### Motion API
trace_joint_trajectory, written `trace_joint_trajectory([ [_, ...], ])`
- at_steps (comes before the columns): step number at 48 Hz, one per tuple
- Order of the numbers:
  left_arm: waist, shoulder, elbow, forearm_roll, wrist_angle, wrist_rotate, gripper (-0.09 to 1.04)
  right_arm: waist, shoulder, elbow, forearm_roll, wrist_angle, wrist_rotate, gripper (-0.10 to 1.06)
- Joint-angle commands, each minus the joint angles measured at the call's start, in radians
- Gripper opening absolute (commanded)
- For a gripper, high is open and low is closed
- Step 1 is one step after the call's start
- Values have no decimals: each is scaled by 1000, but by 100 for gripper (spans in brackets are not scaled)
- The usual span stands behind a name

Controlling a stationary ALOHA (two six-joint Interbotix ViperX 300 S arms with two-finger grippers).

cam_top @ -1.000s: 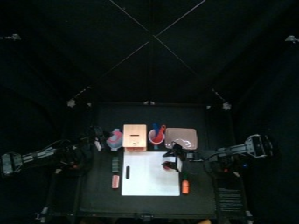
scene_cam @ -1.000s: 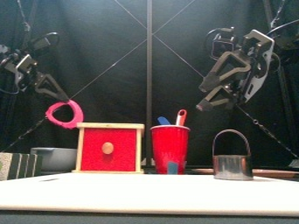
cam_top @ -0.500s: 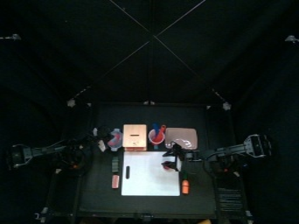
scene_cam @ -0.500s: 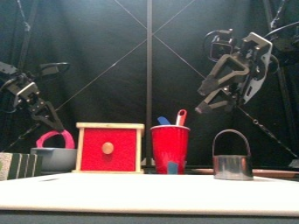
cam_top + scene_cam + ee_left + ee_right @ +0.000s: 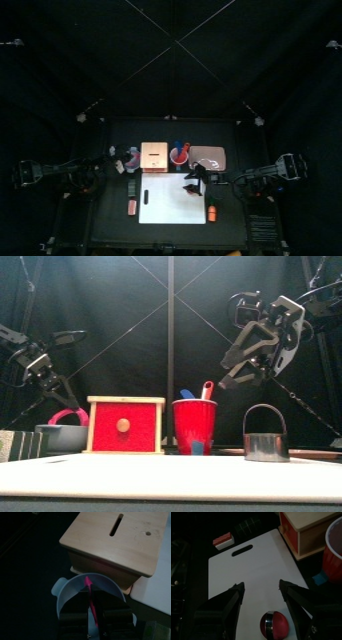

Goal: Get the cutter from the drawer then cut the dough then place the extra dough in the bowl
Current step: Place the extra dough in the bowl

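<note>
Black curtains close in the booth around my small black tabletop (image 5: 107,225), and both of my arms hang above it.

At the far left, my left end effector (image 5: 95,614) hovers over the blue-grey bowl with two small handles (image 5: 63,592). The leftover pink ring of dough (image 5: 87,579) stands on edge in that bowl, one end leaning on the wall and the other running straight in towards my end effector. I cannot tell whether I am gripping the ring or have let it go. I judge that I am poised here because this is the last step, dropping the extra dough where the task wants it.

Just beside the bowl sits the pale wooden box with a red drawer front (image 5: 100,542); the front looks flush, so the drawer seems closed. Next comes the red plastic cup (image 5: 194,421), holding a blue toy knife (image 5: 186,394) and a red one (image 5: 207,389).

Further right, the round metal cutter with a wire handle (image 5: 267,446) stands upright on the white cutting board, out of the drawer and touched by neither arm.

My right end effector (image 5: 260,584) hangs high above it with its jaws spread wide and nothing between them, well clear of the cutter. Under it lies the white plastic cutting board (image 5: 251,567), with a small rounded piece (image 5: 274,624) of pink dough inside the cutter on it. I judge this arm is simply parked out of the way.
</note>
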Motion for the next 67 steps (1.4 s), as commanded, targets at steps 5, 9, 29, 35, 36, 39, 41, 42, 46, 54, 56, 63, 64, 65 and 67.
trace_joint_trajectory([
  [5, -14, 0, -34, -51, -14, -5, 74, -5, -11, -18, 0, -5, -2, 90],
  [9, -15, 0, -34, -84, -25, -5, 85, -5, -11, -18, 0, -5, -2, 90],
  [29, -92, 0, -64, -147, -143, -14, 90, -5, -8, -21, 0, -6, -5, 90],
  [35, -183, 0, -103, -138, -155, -14, 90, -8, -5, -21, -6, -9, -9, 90],
  [36, -195, 0, -106, -138, -156, -14, 90, -11, -5, -23, -11, -15, -11, 90],
  [39, -252, 2, -126, -126, -156, -14, 90, -18, -5, -23, -40, -66, -15, 90],
  [41, -285, 0, -138, -117, -160, -14, 90, -25, -5, -23, -69, -120, -15, 90],
  [42, -313, 0, -146, -109, -166, -14, 90, -28, -3, -25, -91, -155, -15, 90],
  [46, -380, 0, -164, -83, -212, -14, 90, -37, 9, -23, -201, -258, -20, 90],
  [54, -494, 2, -163, 34, -408, -17, 89, -80, 9, -54, -364, -290, -17, 90],
  [56, -515, 0, -153, 55, -453, -23, 89, -89, 6, -61, -373, -290, -17, 90],
  [63, -545, 0, -129, 74, -540, -72, 89, -129, -11, -98, -367, -287, -6, 90],
  [64, -545, 0, -126, 74, -540, -83, 89, -129, -15, -103, -367, -287, -6, 90],
  [65, -545, 0, -123, 72, -540, -95, 89, -130, -15, -106, -367, -287, -6, 90],
  [67, -545, 0, -115, 72, -540, -112, 89, -129, -15, -110, -367, -287, -6, 90],
])
